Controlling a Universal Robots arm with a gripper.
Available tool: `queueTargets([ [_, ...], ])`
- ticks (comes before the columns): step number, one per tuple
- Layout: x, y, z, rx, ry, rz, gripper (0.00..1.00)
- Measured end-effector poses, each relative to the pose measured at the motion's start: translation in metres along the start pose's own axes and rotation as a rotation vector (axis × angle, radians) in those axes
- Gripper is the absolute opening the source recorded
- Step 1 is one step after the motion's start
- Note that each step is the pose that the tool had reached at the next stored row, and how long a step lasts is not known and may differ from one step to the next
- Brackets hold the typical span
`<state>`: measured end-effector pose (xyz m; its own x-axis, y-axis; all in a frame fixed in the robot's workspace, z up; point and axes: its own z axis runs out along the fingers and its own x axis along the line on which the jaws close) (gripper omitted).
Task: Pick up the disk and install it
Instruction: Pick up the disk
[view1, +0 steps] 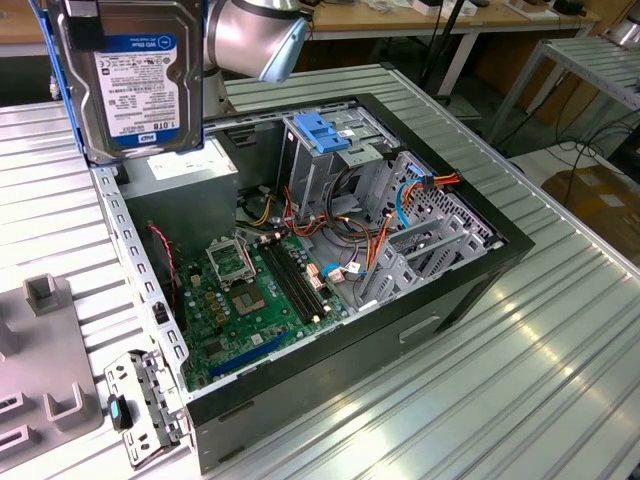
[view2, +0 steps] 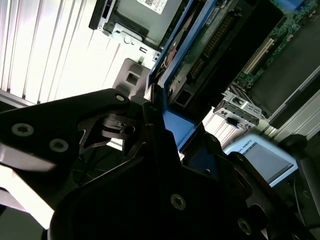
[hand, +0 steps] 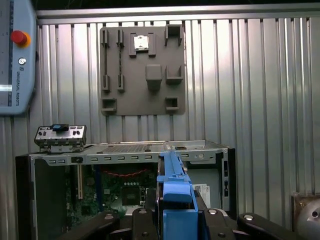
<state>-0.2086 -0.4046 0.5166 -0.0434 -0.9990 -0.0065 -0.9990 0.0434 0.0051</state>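
The disk (view1: 130, 80) hangs upright in the air above the far-left corner of the open computer case (view1: 470, 290), its white label with a blue top band facing the exterior view. Blue rails run along its sides. In the first wrist view my gripper (hand: 176, 222) is shut on the disk (hand: 174, 187), black fingers (hand: 142, 222) on either side of the blue rail. In the second wrist view the disk (view2: 210, 45) reaches out from the black gripper body (view2: 150, 190) over the case interior.
Inside the case lie the green motherboard (view1: 250, 290), a metal cage with a blue plastic top (view1: 325, 135), a grey power-supply box (view1: 185, 175) and loose cables. A grey fixture plate (view1: 40, 350) sits on the ribbed table beside the case, and a small metal bracket sticks out from the case's rim.
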Motion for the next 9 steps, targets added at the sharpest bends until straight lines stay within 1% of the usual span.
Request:
queueTargets([
  [1, 0.0, -0.0025, 0.0, 0.0, 0.0, 0.0, 0.37],
  [6, 0.0001, -0.0102, 0.0, 0.0, 0.0001, 0.0, 0.37],
  [7, 0.0001, -0.0142, 0.0, 0.0, 0.0001, 0.0, 0.37],
  [9, 0.0, -0.017, 0.0, 0.0, 0.0003, 0.0, 0.37],
])
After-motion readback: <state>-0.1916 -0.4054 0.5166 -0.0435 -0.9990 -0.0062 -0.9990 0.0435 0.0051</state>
